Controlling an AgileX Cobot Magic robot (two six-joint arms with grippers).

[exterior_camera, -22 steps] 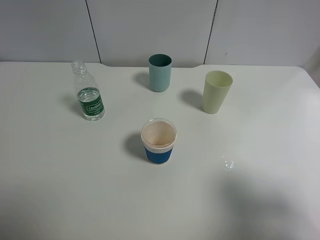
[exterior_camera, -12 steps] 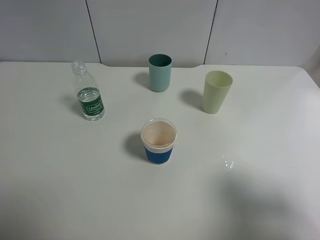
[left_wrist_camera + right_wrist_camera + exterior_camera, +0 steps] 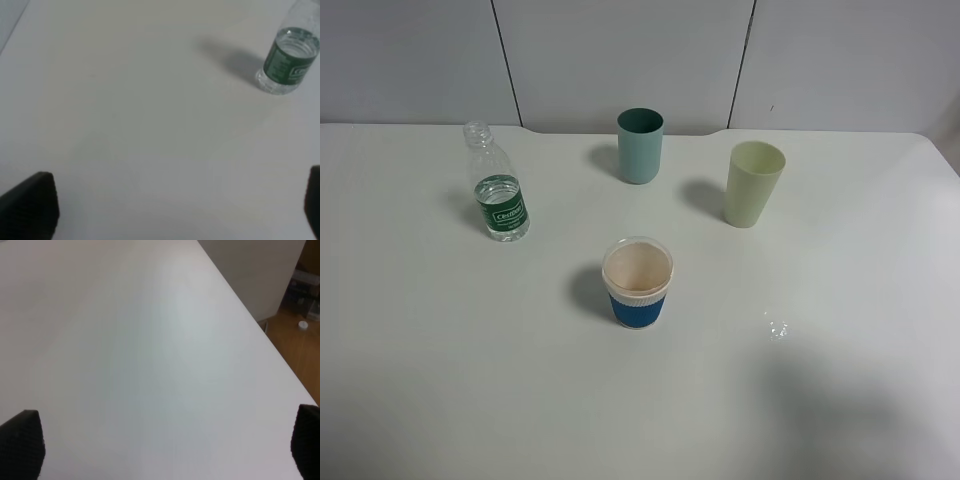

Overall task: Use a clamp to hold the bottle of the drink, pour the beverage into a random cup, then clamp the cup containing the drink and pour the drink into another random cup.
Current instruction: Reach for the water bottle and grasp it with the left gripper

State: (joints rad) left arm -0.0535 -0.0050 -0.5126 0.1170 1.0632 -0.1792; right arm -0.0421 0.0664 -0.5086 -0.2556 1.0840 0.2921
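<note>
A white table (image 3: 440, 380) is lit brightly and evenly. A soft shadow is cast just left of the blue-sleeved cup (image 3: 638, 283); a broad, faint one is spread right of that cup, nearer the camera. Both wrist views are rendered soft and blurred.

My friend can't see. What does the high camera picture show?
A white table holds four upright things: a clear, capless bottle with a green label at left, a teal cup at the back, a pale yellow-green cup at right, and a blue-sleeved cup nearest the camera.
</note>
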